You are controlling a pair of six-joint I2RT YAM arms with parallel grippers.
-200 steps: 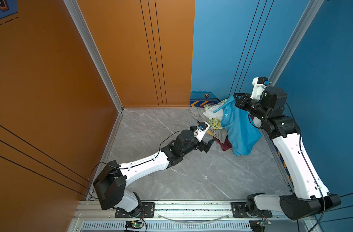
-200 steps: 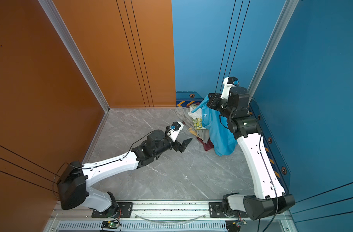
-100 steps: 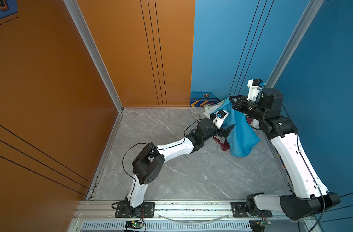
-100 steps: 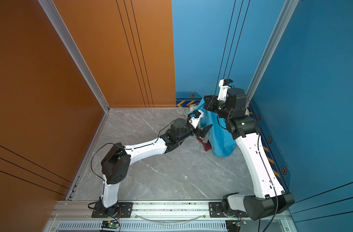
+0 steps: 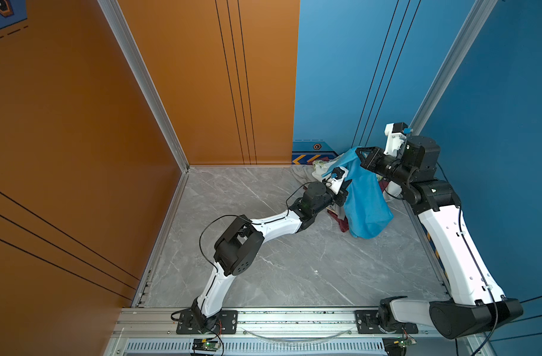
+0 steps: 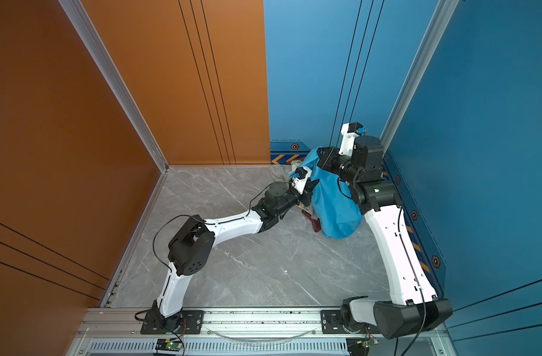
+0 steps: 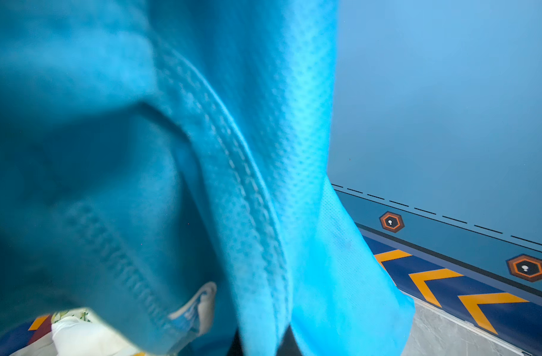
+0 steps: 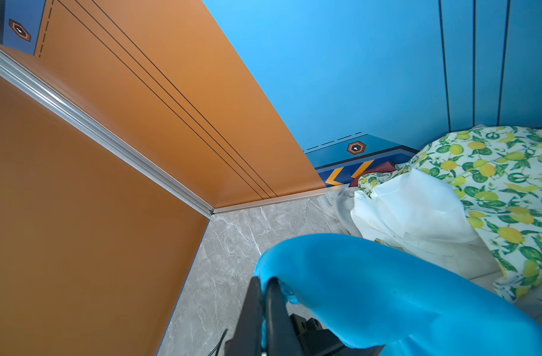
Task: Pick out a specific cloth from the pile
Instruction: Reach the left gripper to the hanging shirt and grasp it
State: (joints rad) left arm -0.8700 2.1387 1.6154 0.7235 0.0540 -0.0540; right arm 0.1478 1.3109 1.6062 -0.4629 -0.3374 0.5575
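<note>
A grey marble-veined floor (image 5: 294, 271) meets orange wall panels (image 5: 78, 123) at the left and rear, scored with thin black lines, and blue wall panels (image 5: 340, 77) at the rear and right. Aluminium corner posts (image 5: 147, 89) join them. A navy skirting strip (image 7: 448, 292) carries orange chevrons and hexagon marks. The light is bright and even.

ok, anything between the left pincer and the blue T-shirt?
Nothing visible. The left pincer is shut on the blue T-shirt at its edge, with no garment from the pile between them. The right pincer holds its upper end raised.
</note>
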